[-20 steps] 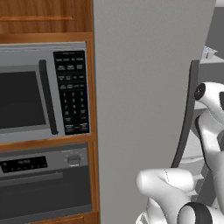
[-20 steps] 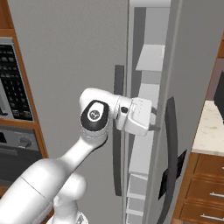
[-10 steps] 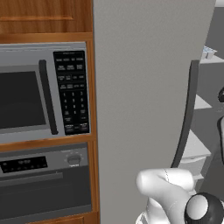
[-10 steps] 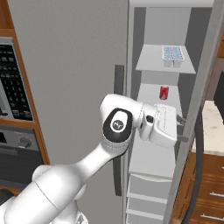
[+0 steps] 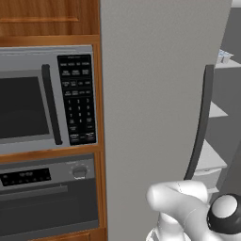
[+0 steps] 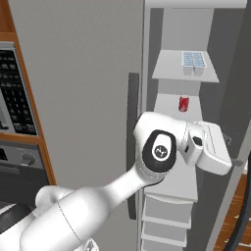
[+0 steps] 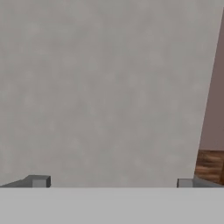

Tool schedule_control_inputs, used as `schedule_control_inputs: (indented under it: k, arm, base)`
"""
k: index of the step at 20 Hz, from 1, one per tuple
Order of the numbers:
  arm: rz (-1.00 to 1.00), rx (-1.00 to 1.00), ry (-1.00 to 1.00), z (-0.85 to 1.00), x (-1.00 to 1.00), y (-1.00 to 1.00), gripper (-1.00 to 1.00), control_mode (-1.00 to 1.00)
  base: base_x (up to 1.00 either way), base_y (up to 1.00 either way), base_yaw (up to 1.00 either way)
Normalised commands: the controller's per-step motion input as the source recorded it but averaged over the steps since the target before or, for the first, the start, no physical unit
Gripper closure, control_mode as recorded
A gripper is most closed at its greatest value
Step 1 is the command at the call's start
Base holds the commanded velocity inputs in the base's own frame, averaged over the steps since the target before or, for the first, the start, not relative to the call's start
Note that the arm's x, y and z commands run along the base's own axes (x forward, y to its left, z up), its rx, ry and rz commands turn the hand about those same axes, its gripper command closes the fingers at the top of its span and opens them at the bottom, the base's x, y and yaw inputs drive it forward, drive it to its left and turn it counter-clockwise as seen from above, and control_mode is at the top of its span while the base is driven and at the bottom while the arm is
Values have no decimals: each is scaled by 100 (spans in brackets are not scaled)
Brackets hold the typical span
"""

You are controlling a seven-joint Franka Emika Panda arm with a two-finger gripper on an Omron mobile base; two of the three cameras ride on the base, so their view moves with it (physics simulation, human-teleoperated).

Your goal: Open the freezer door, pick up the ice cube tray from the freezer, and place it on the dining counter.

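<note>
I see the freezer (image 6: 181, 147) standing open, its pale shelves bare to the right base camera. The ice cube tray (image 6: 194, 60) sits on an upper shelf, with a small red item (image 6: 183, 103) on the shelf below it. My gripper (image 7: 111, 181) has its fingertips spread wide apart with nothing between them, facing a plain grey surface, probably the inside of the freezer door (image 6: 230, 98), though I cannot be sure. The microwave (image 5: 47, 99) sits in wood cabinetry to the left.
</note>
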Motion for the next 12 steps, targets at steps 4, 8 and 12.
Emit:
schedule_control_inputs:
  k: [4, 8, 12]
  arm:
    - [6, 1, 0, 0, 18, -36, -100, -100]
    - [5, 0, 0, 0, 20, -29, -100, -100]
    - [3, 0, 4, 0, 10, -12, -100, -100]
  base:
    - [0, 0, 0]
    - [0, 0, 0]
    - [0, 0, 0]
